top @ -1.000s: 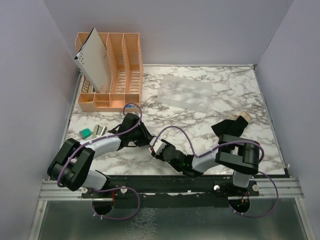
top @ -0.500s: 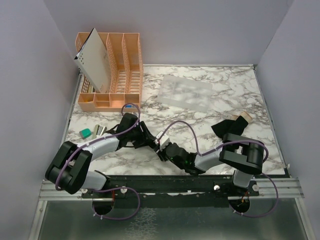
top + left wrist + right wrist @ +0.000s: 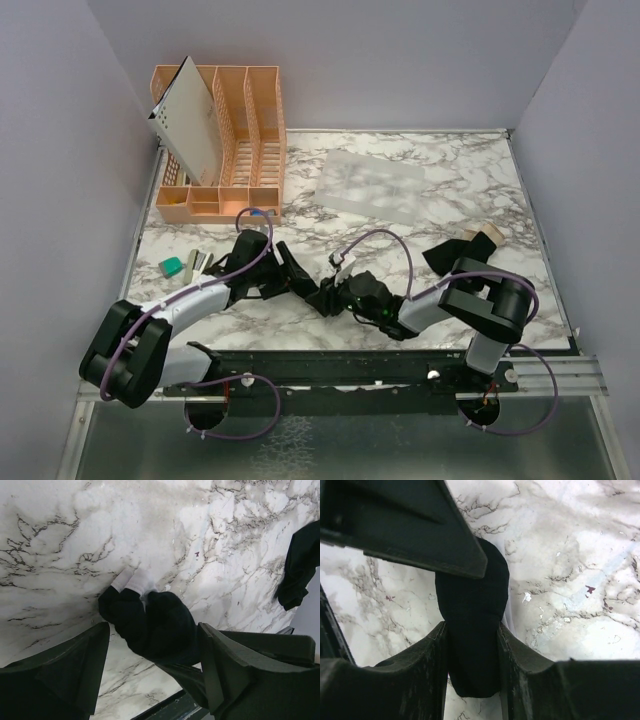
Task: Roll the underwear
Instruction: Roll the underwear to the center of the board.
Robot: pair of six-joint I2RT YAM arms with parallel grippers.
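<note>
Two pieces of black underwear lie on the marble worktop (image 3: 450,160), both placed clear of the orange rack (image 3: 220,150) that stands at its back left corner.

The rolled underwear (image 3: 472,600) sits in front of the rack and a little to its right, close to the near edge of the worktop. It is a short, plump bundle of matt black cloth, rounded at the end and wound tight, with a small white label (image 3: 132,580) poking out from one end. It rests on the marble between the two arms.

The right gripper (image 3: 471,626) has its jaws pinching this bundle across its width, and the cloth fills the gap between them. The left gripper (image 3: 152,630) meets the bundle from the rack's side. Its jaws are spread wide, one on each side of the roll and clear of the cloth.

The second underwear (image 3: 462,252) lies well to the right of the rack and nearer the front. It is a loose, crumpled black heap with a tan band (image 3: 487,234) showing at its far end, apart from both grippers.

A frosted plastic sheet (image 3: 372,186) lies flat just to the right of the rack. A small green item (image 3: 172,266) sits in front of the rack's left end.
</note>
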